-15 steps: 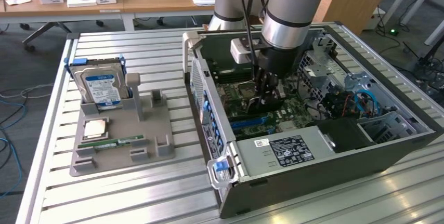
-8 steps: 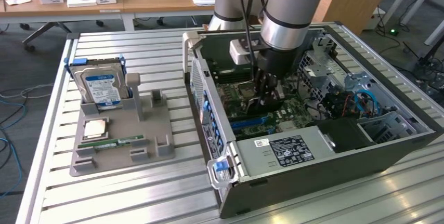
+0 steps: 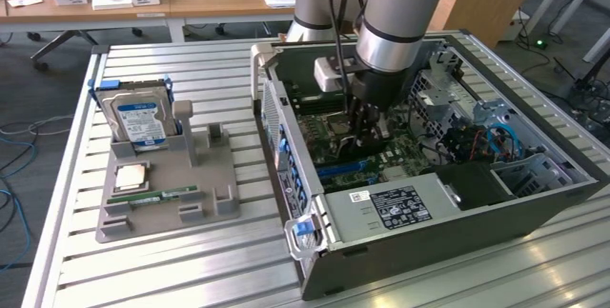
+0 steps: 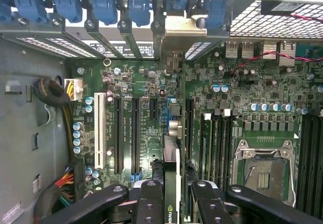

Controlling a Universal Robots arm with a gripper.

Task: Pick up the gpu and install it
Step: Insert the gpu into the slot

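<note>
My gripper hangs inside the open computer case, low over the green motherboard. In the wrist view my gripper is shut on the gpu, a thin dark card seen edge-on between the black fingers. The card stands upright in line with a blue expansion slot. Its pale metal bracket reaches the case's rear slot openings. I cannot tell whether the card's edge is seated in the slot.
Outside the case, a grey holder carries a silver hard drive, a processor chip and a green memory stick. A processor socket and black memory slots lie beside the card. Blue slot latches line the rear wall.
</note>
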